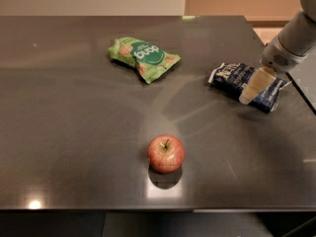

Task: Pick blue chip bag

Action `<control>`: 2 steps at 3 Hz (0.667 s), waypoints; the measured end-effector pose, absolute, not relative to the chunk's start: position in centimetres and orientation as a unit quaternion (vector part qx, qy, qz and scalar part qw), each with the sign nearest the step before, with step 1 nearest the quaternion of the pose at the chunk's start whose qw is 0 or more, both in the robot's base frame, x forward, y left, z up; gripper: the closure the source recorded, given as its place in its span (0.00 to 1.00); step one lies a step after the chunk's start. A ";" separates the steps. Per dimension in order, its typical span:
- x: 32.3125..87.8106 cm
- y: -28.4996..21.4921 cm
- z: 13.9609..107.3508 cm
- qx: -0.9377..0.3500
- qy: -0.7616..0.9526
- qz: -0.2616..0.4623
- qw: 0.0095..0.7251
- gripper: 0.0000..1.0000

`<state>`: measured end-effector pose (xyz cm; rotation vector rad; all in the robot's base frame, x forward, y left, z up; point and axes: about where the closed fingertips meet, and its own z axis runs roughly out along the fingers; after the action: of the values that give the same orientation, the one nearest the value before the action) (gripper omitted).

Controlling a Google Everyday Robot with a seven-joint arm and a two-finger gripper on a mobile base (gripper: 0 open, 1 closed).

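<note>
The blue chip bag (231,76) lies near the right edge of the table (74,132). The gripper (253,87) is over it; it is not pinching. Bare room lies left.

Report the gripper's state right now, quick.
Gripper: over the blue chip bag at the right side of the table; not holding anything; open or closed cannot be told.

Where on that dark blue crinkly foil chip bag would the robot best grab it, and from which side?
Probably across its narrow middle, from above. The dark blue foil chip bag lies flat on the dark table, long axis running roughly left to right, so the short width suits a pinch. The gripper hangs over its right half.
</note>
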<state>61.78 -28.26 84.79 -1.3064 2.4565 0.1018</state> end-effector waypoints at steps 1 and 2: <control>62.3 -28.9 84.2 -0.448 0.877 0.034 0.170 0.20; 61.9 -30.3 85.2 -0.435 0.883 0.021 0.173 1.00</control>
<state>61.95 -30.27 85.24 -1.2332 2.5052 0.0605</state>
